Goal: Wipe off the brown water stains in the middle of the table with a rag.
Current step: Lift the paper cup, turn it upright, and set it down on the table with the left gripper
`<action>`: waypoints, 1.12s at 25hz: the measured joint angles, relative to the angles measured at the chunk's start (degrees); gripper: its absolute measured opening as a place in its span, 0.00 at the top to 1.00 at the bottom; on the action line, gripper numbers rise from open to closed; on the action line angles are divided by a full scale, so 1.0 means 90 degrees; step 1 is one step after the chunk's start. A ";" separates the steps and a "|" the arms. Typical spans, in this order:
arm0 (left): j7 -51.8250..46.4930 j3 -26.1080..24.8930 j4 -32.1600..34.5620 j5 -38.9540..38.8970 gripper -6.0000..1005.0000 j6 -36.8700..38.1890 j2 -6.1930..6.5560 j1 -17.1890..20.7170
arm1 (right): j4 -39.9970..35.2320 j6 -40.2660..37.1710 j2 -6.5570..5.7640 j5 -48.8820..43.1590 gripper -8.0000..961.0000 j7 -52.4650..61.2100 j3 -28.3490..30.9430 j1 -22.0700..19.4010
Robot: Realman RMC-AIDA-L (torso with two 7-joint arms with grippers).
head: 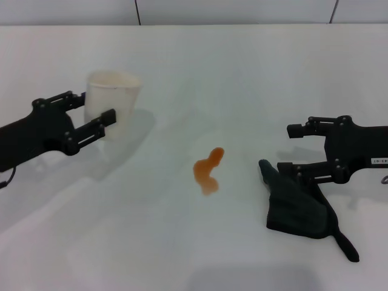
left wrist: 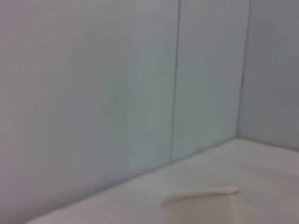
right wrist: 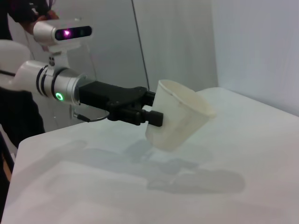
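Note:
The brown water stain (head: 209,169) is a wavy orange-brown blot in the middle of the white table (head: 194,73). The dark rag (head: 300,205) lies on the table to the right of the stain, its pointed tail toward the front right. My right gripper (head: 287,148) is open, with its lower finger over the rag's upper edge and nothing between the jaws. My left gripper (head: 97,108) is at the left, shut on a white cup (head: 113,103). In the right wrist view the left gripper (right wrist: 150,108) holds the cup (right wrist: 180,116) tilted above the table.
The cup's rim (left wrist: 201,196) shows low in the left wrist view against a panelled wall (left wrist: 117,93). The wall runs along the table's far edge (head: 194,24). The robot's left wrist camera (right wrist: 63,31) sits on the left arm.

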 joint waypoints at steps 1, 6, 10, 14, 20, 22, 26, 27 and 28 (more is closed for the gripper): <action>0.0177 0.0000 -0.0098 -0.0167 0.44 -0.0017 0.0000 0.0074 | -0.0002 0.0000 0.0000 -0.0006 0.12 0.0000 -0.0018 0.0008; 0.0842 -0.0010 -0.0584 -0.0558 0.44 -0.0111 -0.0009 0.0263 | -0.0015 0.0004 0.0000 -0.0042 0.12 -0.0001 -0.0132 0.0069; 0.1427 -0.0022 -0.1043 -0.0874 0.44 -0.0166 -0.0008 0.0345 | -0.0014 0.0049 0.0000 -0.0048 0.12 -0.0017 -0.0233 0.0112; 0.1756 -0.0025 -0.1296 -0.1004 0.44 -0.0311 -0.0003 0.0341 | -0.0014 0.0138 0.0000 -0.0054 0.12 -0.0022 -0.0351 0.0181; 0.2121 0.0004 -0.1551 -0.1068 0.44 -0.0658 0.0001 0.0248 | 0.0029 0.0176 0.0000 -0.0058 0.12 -0.0076 -0.0388 0.0215; 0.2131 0.0019 -0.1553 -0.1056 0.44 -0.0682 0.0001 0.0235 | 0.0033 0.0176 0.0000 -0.0058 0.12 -0.0078 -0.0390 0.0220; 0.2132 0.0039 -0.1566 -0.1012 0.44 -0.0716 0.0002 0.0197 | 0.0037 0.0176 0.0000 -0.0057 0.12 -0.0078 -0.0390 0.0222; 0.2132 0.0039 -0.1568 -0.1010 0.43 -0.0734 0.0004 0.0191 | 0.0037 0.0176 -0.0001 -0.0055 0.12 -0.0079 -0.0390 0.0222; 0.2122 0.0044 -0.1571 -0.1002 0.43 -0.0796 0.0013 0.0177 | 0.0038 0.0176 0.0000 -0.0053 0.12 -0.0078 -0.0391 0.0222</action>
